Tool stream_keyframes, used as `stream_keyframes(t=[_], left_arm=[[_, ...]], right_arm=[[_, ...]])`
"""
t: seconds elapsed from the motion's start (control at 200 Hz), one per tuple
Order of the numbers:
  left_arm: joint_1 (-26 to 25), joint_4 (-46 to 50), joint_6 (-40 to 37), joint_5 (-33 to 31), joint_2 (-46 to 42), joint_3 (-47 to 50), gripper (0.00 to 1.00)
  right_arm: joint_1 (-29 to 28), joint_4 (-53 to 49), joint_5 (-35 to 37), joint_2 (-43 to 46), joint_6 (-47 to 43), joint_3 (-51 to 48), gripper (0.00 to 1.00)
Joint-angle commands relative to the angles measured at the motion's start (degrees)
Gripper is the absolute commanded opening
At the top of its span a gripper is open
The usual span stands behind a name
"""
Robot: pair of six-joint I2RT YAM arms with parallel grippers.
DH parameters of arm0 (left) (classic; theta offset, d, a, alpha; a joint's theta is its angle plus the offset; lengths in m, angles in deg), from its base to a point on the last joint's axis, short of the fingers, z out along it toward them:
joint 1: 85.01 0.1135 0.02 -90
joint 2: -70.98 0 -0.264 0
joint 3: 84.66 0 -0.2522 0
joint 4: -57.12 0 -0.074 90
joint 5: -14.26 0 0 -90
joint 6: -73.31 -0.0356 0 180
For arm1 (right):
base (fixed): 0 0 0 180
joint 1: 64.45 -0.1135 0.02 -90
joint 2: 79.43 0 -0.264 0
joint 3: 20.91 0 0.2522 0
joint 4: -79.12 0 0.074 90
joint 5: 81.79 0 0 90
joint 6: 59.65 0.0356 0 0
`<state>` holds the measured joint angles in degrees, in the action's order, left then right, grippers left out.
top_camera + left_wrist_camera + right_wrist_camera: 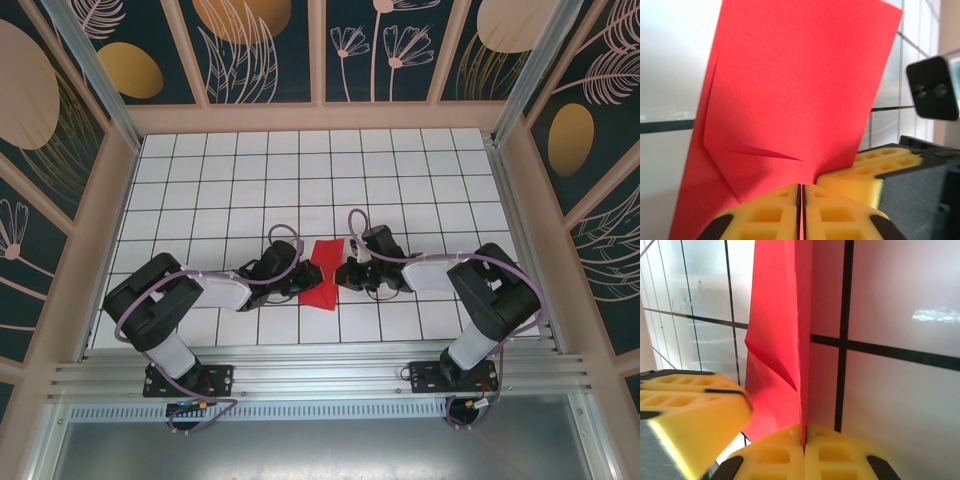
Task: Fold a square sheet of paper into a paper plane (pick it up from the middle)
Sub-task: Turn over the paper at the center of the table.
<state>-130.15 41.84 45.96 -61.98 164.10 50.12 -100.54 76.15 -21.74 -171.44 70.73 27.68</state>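
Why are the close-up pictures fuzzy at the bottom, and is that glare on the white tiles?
Left wrist view: the yellow pads of the left end effector sit very near the lens, so they blur; the red paper is sharper. Right wrist view: yes, pale glare streaks the tiles. Top external view: evenly lit, crisp.

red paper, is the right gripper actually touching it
Touching. The right wrist view shows the red paper running down into the seam between the right gripper's closed yellow pads.
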Motion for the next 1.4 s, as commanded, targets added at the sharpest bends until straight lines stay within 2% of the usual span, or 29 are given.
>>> stream_keyframes(t=[0.0,0.18,0.32,0.485,0.585,0.776,1.036,1.116,1.166,1.256,1.396], left_arm=[[-0.25,-4.32,2.16,-3.45,-5.82,2.69,0.15],[-0.29,1.61,2.07,-12.84,-16.53,5.44,0.21],[-0.28,9.36,0.61,-19.13,-22.62,5.65,0.22],[-0.24,14.53,1.81,-25.73,-28.87,7.76,0.22],[-0.23,17.31,3.14,-29.29,-32.22,8.99,0.23],[-0.26,23.03,5.09,-34.07,-37.01,9.92,0.22],[-0.20,28.99,6.65,-38.87,-45.41,11.50,0.22],[-0.13,30.53,6.46,-39.20,-46.95,11.52,0.22],[-0.12,31.13,6.06,-39.11,-47.49,11.49,0.22],[-0.15,30.58,5.24,-38.02,-47.23,11.55,0.22],[-0.19,25.58,2.50,-34.04,-43.82,11.28,0.22]], right_arm=[[-0.37,-8.67,4.74,6.18,-3.88,3.35,0.01],[-0.75,-29.77,19.83,13.65,-9.00,10.96,0.02],[-3.60,-46.23,37.22,16.44,-10.59,19.01,0.03],[-8.41,-64.68,58.50,12.66,-6.62,27.97,0.03],[-11.25,-70.44,65.00,7.81,-4.88,30.74,0.02],[-16.23,-68.54,62.43,-4.76,-3.99,33.46,0.05],[-21.09,-58.31,48.81,-20.57,-4.60,40.88,0.13],[-21.35,-54.68,44.50,-21.01,-4.52,41.46,0.19],[-21.30,-53.07,43.32,-20.18,-4.09,41.11,0.30],[-21.07,-50.86,41.63,-17.39,-4.64,39.86,0.38],[-19.71,-44.12,35.69,-8.40,-6.60,34.17,0.44]])
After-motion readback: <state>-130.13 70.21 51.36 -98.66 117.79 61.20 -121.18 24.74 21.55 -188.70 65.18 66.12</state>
